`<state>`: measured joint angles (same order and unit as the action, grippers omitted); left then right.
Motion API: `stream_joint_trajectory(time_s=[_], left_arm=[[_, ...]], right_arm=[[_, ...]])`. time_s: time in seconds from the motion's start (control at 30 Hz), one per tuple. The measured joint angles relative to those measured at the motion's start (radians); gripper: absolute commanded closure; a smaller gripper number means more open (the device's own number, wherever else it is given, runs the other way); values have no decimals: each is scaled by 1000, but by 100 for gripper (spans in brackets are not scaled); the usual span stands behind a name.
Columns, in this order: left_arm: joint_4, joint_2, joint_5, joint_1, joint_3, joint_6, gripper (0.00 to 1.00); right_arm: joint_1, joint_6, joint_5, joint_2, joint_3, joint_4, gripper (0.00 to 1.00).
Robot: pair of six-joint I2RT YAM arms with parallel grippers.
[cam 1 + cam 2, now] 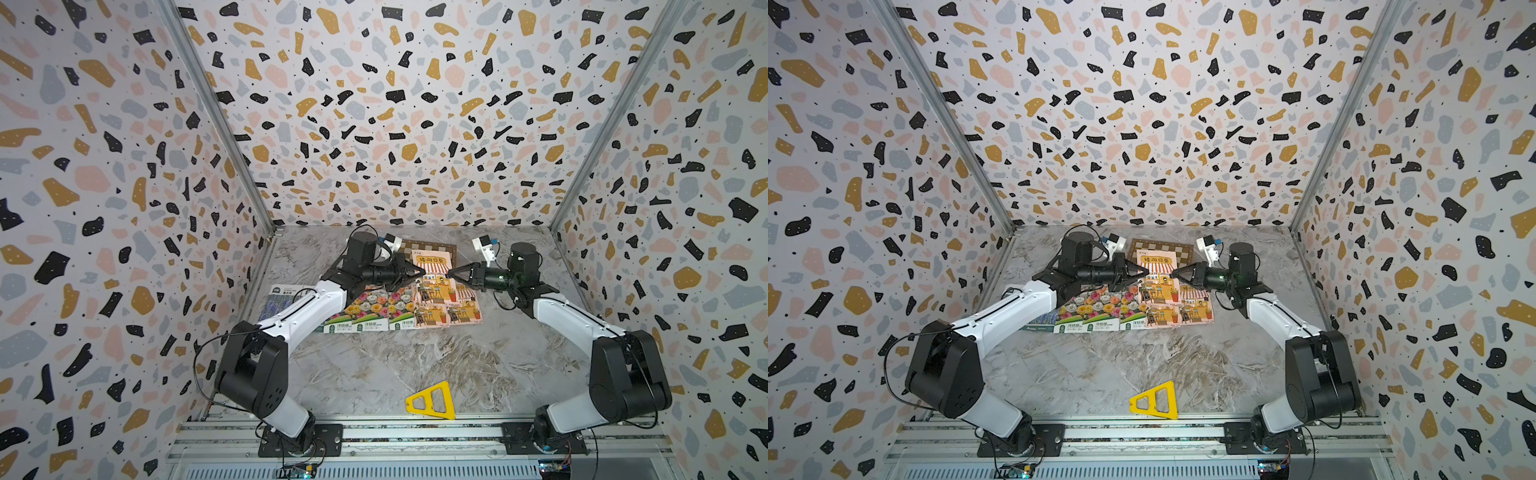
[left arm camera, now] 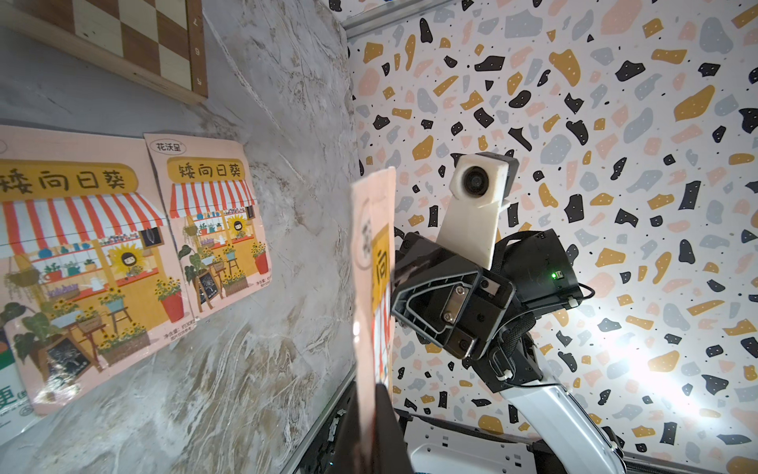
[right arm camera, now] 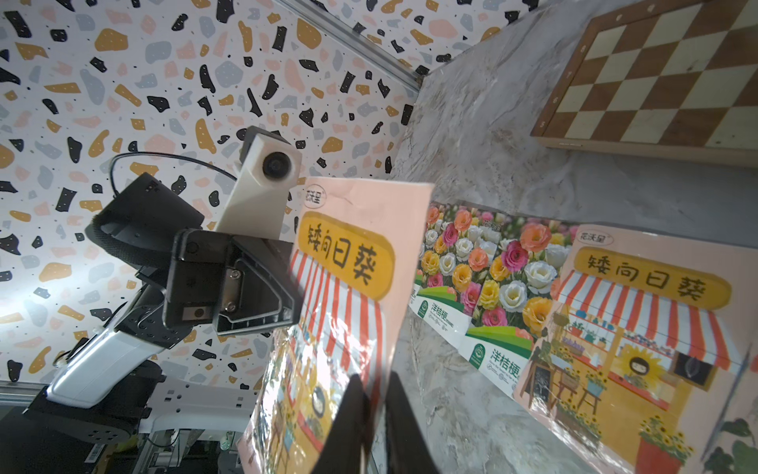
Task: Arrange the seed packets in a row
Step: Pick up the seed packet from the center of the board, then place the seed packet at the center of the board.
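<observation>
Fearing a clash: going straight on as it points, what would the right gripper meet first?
The pink packet that the right gripper pinches; just beyond it, probably the left gripper, facing it tip to tip.

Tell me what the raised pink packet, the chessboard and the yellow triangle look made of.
The raised pink packet: probably plastic film or coated paper, glossy; it catches glare and bows slightly. The chessboard: wood, matte; brown and cream squares in a wooden frame. The yellow triangle: likely rigid plastic, smooth; one even colour, clean cut-outs.
</observation>
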<state>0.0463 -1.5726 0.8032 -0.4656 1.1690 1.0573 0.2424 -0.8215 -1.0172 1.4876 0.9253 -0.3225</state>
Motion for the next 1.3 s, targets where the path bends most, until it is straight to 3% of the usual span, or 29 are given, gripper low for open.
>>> stream_joint_trajectory(time_s=[0.03,0.13,0.23,0.43,0.6,0.73,1.03,1.3], left_arm=[[-10,2,-4,0,0,-7,95],[-74,14,-27,5,2,-53,61],[-176,37,-82,14,5,-116,37],[-444,143,-351,56,10,-321,12],[-608,252,-606,106,9,-472,2],[-709,337,-740,154,10,-541,1],[-872,477,-947,191,15,-682,1],[-866,474,-1003,192,-60,-726,1]], right_arm=[[0,2,-3,0,0,-2,100],[0,26,-2,0,17,25,100],[-5,81,9,0,56,84,100],[-115,225,40,3,84,204,100],[-264,368,58,56,116,349,100],[-350,483,101,111,179,488,100],[-430,684,155,210,287,695,100],[-455,809,174,323,298,762,100]])
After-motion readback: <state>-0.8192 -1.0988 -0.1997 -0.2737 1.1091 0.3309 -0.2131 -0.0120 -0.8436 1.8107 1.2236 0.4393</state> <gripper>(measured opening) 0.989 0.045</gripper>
